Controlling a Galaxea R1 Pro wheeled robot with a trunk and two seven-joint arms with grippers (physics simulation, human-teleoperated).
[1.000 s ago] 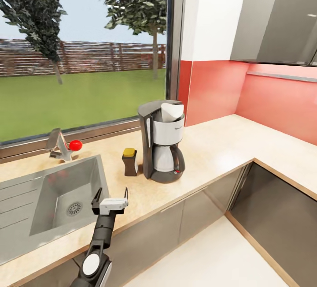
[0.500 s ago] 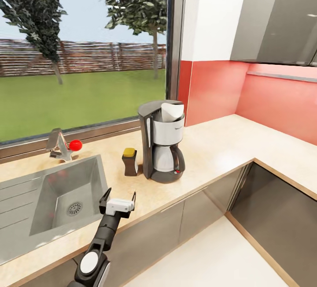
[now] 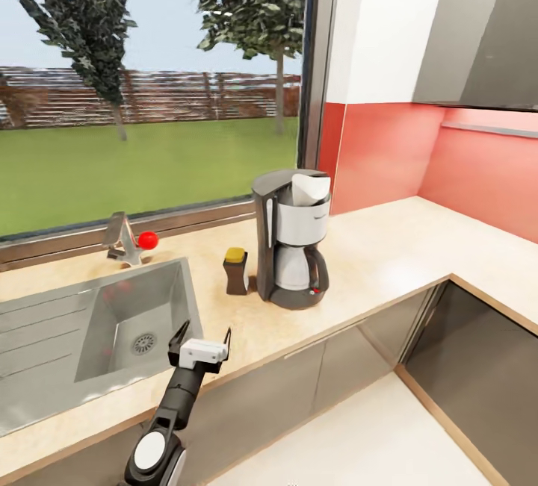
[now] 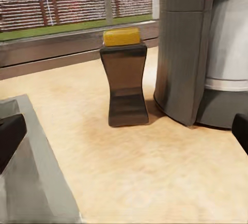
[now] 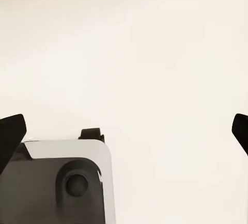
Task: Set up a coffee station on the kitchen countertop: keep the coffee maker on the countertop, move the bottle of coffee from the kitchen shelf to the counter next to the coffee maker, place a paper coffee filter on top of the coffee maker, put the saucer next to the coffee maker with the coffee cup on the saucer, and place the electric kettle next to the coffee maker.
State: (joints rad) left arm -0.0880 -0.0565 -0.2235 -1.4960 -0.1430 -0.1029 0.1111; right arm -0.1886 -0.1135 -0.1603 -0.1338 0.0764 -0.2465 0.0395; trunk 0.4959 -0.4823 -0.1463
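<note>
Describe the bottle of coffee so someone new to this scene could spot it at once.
Start at the big window and look down to the countertop, between the sink and the coffee maker. The bottle of coffee stands upright just beside the coffee maker, on its sink side. It is small, dark brown and waisted, with a yellow cap, far shorter than the grey machine.

No legible text or labels

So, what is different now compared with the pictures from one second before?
The left gripper stayed near the sink's front corner, its jaws open and empty throughout. The whole head view then slid sideways, so the camera moved. The coffee maker, paper filter and coffee bottle kept their places.
</note>
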